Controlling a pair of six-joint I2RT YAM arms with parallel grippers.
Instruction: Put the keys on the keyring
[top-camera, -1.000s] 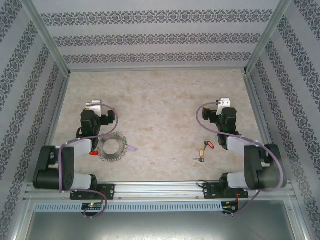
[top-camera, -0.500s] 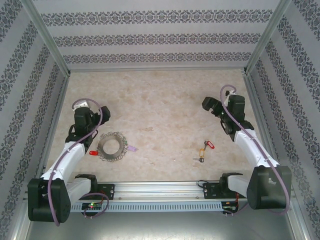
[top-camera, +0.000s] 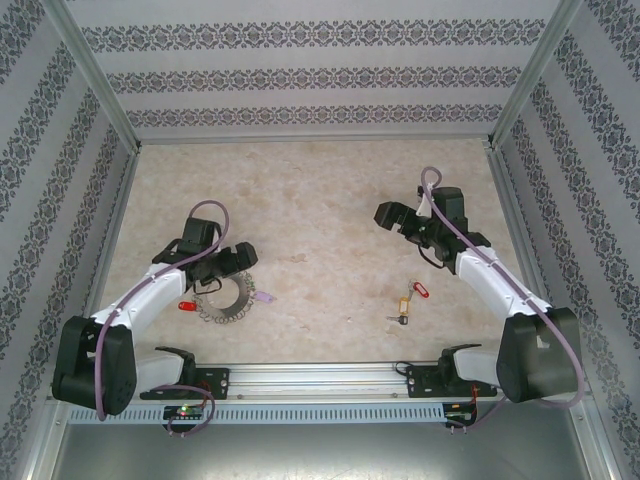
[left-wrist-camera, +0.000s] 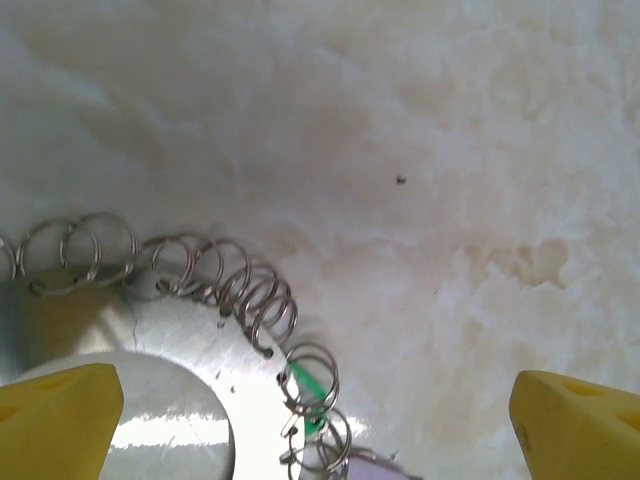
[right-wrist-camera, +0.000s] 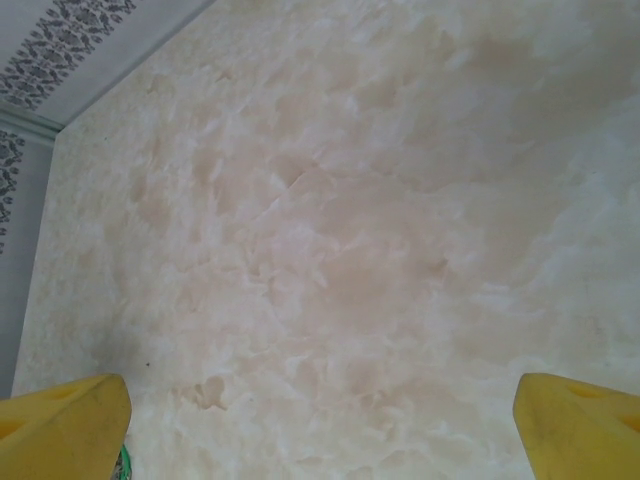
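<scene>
The left claw (top-camera: 236, 262), wide open and empty, hovers over the keyring (top-camera: 230, 310) on the tabletop (top-camera: 320, 220). The right claw (top-camera: 392, 218), likewise, stands apart from the red and yellow keys (top-camera: 408, 298). Risk: fringe links (left-wrist-camera: 265, 300) may snag fingertips (left-wrist-camera: 60, 410), dragging the ring.

The left gripper (top-camera: 236, 263), jaws spread, hangs over the keyring (top-camera: 226, 305) at its twelve o'clock rim. A red key (top-camera: 184, 306) lies at the ring's nine o'clock, a lilac tag (top-camera: 264, 297) at three. The right gripper (top-camera: 390, 218), likewise spread, hovers at eleven o'clock from two more keys (top-camera: 408, 298).
</scene>
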